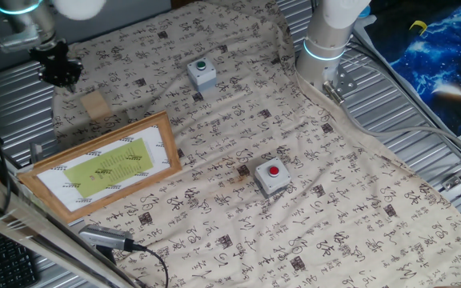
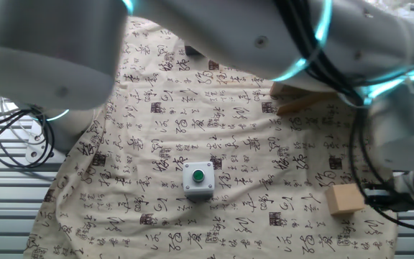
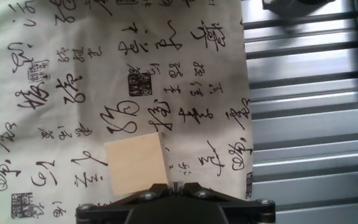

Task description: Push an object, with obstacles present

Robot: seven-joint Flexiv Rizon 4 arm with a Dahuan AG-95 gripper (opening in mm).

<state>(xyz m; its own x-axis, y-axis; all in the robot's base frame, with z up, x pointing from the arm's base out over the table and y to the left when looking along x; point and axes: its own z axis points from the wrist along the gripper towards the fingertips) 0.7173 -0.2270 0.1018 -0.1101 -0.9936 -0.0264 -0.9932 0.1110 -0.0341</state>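
Note:
The light-tan wooden block [image 1: 94,104] lies on the printed cloth at the far left, just behind the wood-framed yellow-green picture [image 1: 102,166]. My gripper [image 1: 61,70] hovers just up-left of the block, apart from it. In the hand view the block [image 3: 137,166] sits right in front of the gripper [image 3: 176,185], slightly left of centre, and the jaws are closed together and hold nothing. The block also shows in the other fixed view [image 2: 345,198]. The grey box with the green button [image 1: 202,73] stands at the back middle, the one with the red button [image 1: 271,176] at the centre.
The cloth [image 1: 214,120] covers a ribbed metal table [image 1: 422,144]. In the hand view the cloth ends close to the right of the block, at bare metal [image 3: 303,124]. The arm's base [image 1: 326,40] stands at the back right. A cabled metal device [image 1: 106,238] lies at the front left.

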